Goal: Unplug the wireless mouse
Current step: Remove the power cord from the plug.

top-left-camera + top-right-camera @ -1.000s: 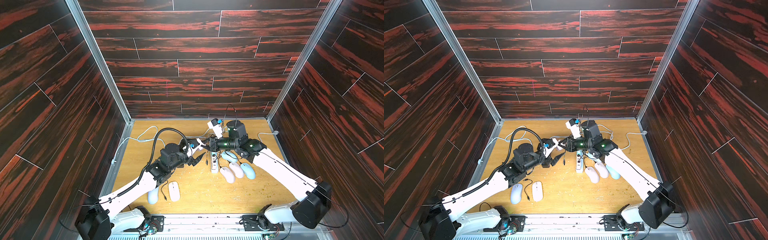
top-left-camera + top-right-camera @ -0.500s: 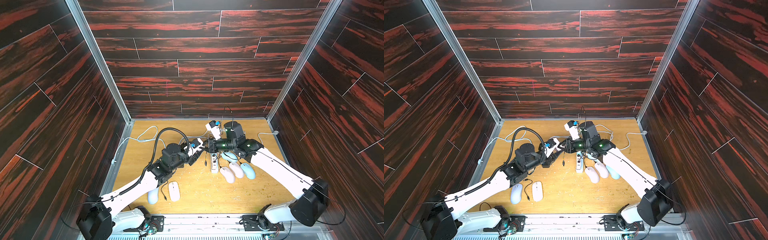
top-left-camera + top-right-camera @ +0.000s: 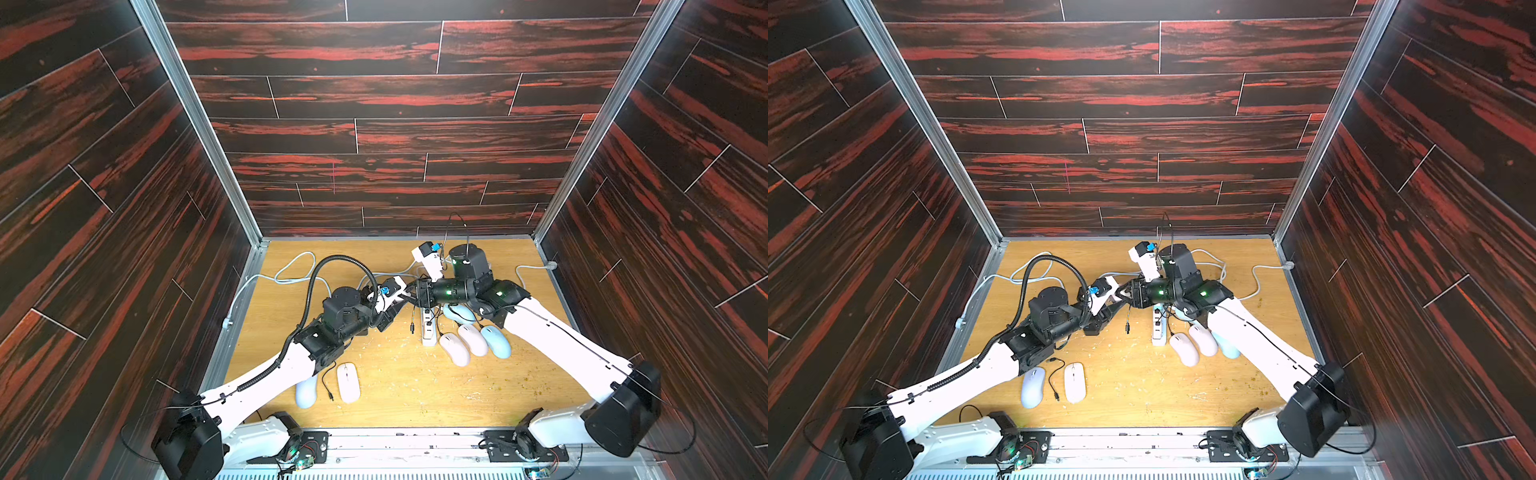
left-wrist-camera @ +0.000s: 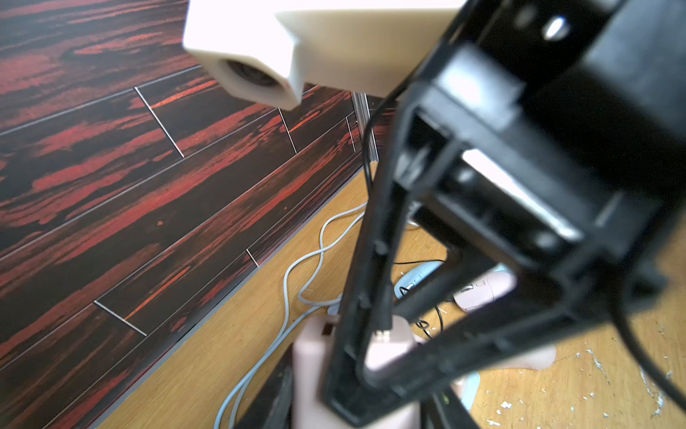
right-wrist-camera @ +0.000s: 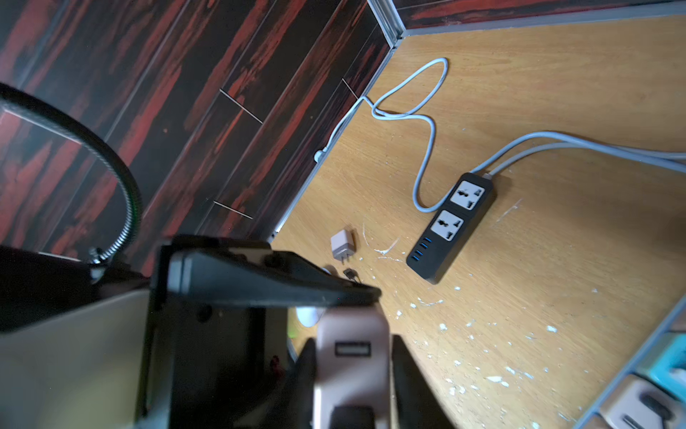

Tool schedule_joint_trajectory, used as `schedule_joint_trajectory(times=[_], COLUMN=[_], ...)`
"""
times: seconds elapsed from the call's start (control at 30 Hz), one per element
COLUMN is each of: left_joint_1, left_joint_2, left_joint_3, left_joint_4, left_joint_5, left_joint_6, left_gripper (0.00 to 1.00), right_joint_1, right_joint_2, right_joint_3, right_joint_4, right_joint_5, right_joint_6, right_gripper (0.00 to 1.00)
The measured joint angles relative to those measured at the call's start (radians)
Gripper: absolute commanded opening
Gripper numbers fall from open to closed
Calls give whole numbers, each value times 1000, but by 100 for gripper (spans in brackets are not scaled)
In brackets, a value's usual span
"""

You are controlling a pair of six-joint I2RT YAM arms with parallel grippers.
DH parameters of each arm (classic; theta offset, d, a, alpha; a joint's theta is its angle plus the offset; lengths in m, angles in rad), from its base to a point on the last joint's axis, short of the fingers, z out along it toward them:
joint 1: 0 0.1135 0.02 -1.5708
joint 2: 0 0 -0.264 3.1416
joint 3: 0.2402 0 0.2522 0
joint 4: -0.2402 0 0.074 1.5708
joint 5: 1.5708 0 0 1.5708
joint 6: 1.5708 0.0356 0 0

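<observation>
A pale pink USB charger block (image 5: pixel 352 334) hangs in the air where both grippers meet over the middle of the table. My left gripper (image 4: pixel 356 397) is shut on its body. My right gripper (image 5: pixel 352 364) straddles the same block with its jaws slightly off its sides. A black cable's plug (image 4: pixel 383 327) sits in one port, and a second port (image 5: pixel 352 349) is bare. In both top views a black cable end (image 3: pixel 412 326) dangles below the grippers. Several mice lie by the white power strip (image 3: pixel 428 328). I cannot tell which is the wireless mouse.
Two pink mice (image 3: pixel 455 349) and a blue one (image 3: pixel 496 341) lie right of the strip, another blue mouse (image 3: pixel 455 312) under the right arm. A white mouse (image 3: pixel 348 382) and loose black cable (image 3: pixel 328 382) lie front left. A black power strip (image 5: pixel 451 226), small white charger (image 5: pixel 342 243) and grey cords lie further back.
The left gripper came in from wide open and closed on the charger block. The right gripper's jaws have just widened around it. Both wrists stayed about where they were.
</observation>
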Motion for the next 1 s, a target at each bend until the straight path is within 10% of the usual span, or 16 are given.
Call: schedule_joint_trajectory(times=[1.0], left_joint_1=[2], left_joint_2=[-23], left_joint_3=[-15], left_joint_4=[-14], left_joint_5=[50], left_joint_6=[-34], left_gripper=[0], right_joint_1=[-19], right_joint_2=[-75], right_joint_3=[-89], right_joint_4=[108], right_joint_5=[-47], right_joint_6=[-25], right_gripper=[21])
